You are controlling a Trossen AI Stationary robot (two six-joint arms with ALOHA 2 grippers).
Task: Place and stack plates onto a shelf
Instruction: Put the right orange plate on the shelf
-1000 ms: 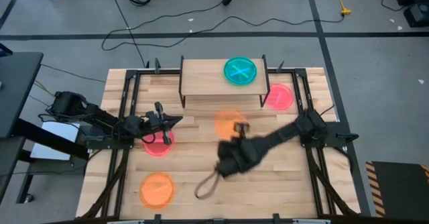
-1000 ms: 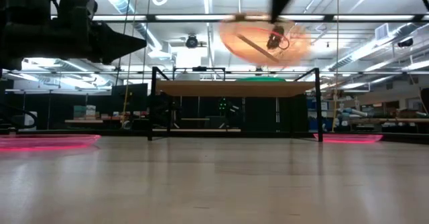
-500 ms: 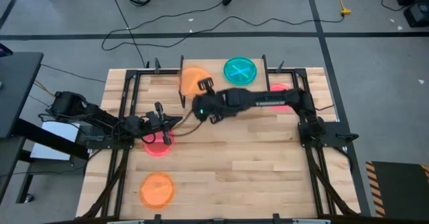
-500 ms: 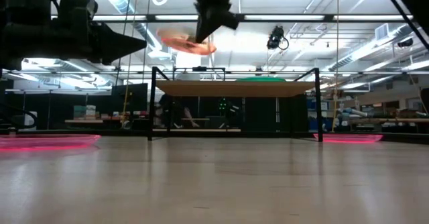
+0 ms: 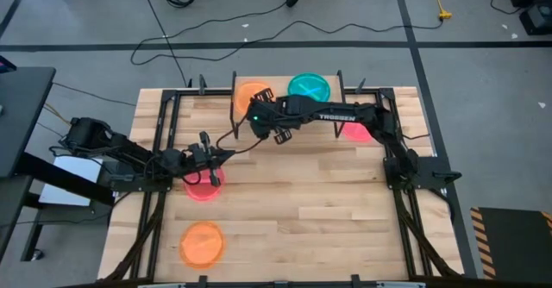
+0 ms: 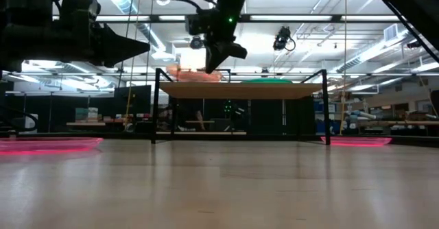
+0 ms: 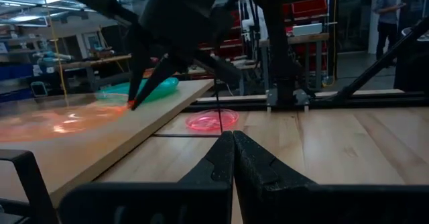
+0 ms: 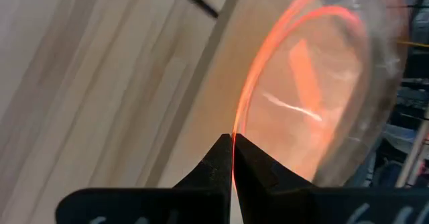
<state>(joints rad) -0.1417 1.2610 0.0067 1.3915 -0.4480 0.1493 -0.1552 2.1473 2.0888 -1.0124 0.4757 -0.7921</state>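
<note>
1. The right gripper (image 5: 259, 109) reaches across the table to the left half of the shelf (image 5: 278, 107), its fingers pinching the rim of an orange plate (image 5: 251, 94)
2. In the right wrist view the two dark fingers (image 8: 221, 158) meet on the thin bright edge of that orange plate (image 8: 315, 96), with pale wood beside it
3. From table height the same plate (image 6: 188, 74) sits low over the shelf board (image 6: 274, 90), near its left end, with the right gripper (image 6: 214, 63) coming down on it from above; whether it rests flat on the board I cannot tell
4. A teal plate (image 5: 309, 87) lies on the right half of the shelf, beside the orange one; in the low view it shows as a green-blue sliver (image 6: 264, 81) on the board
5. A pink-red plate (image 5: 357, 130) lies on the tabletop (image 5: 328, 210) just right of the shelf, partly under the right arm
6. The left gripper (image 5: 226, 154) hovers at the left side of the table, fingers pressed together and holding nothing, as its own wrist view shows (image 7: 232, 157)
7. A second pink-red plate (image 5: 203, 187) lies on the tabletop under the left gripper
8. A second orange plate (image 5: 202, 241) lies apart, near the front left corner of the tabletop
9. In the left wrist view a person (image 7: 389, 9) stands far back in the room
</note>
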